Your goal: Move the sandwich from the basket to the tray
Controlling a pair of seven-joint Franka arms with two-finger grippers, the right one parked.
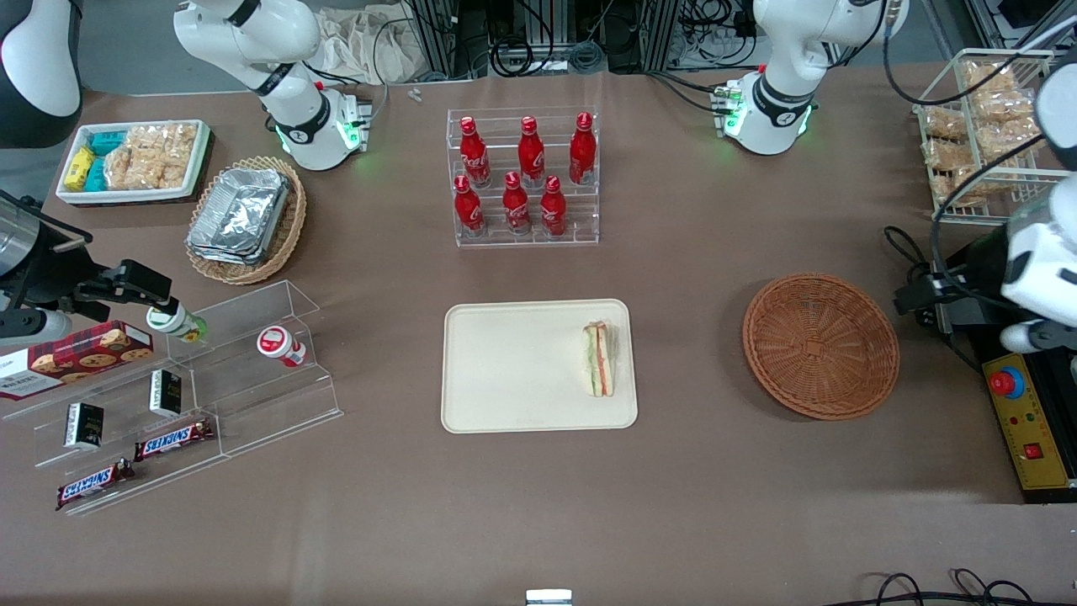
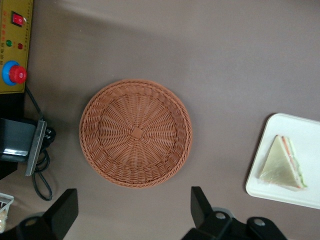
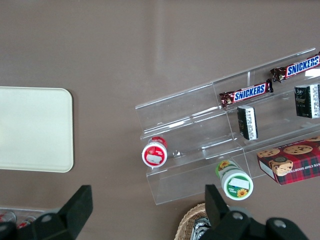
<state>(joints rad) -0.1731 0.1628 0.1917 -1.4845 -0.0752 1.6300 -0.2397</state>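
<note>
From the front I see the sandwich (image 1: 599,359) lying on the tray (image 1: 505,370), close to the tray edge that faces the basket (image 1: 820,345), with bare brown table (image 1: 690,353) between tray and basket and the rack of red bottles (image 1: 523,177) farther from the camera. From the left wrist, my gripper (image 2: 134,212) hangs high above the basket, its fingers (image 2: 65,210) wide apart and holding nothing, and the yellow control box (image 2: 15,45) sits near the basket. From the right wrist I see a bare end of the tray (image 3: 35,130) and the clear snack shelf (image 3: 230,135) well apart from it.

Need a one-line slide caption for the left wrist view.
Open gripper hovers above the empty basket; the sandwich lies on the tray beside it.
</note>
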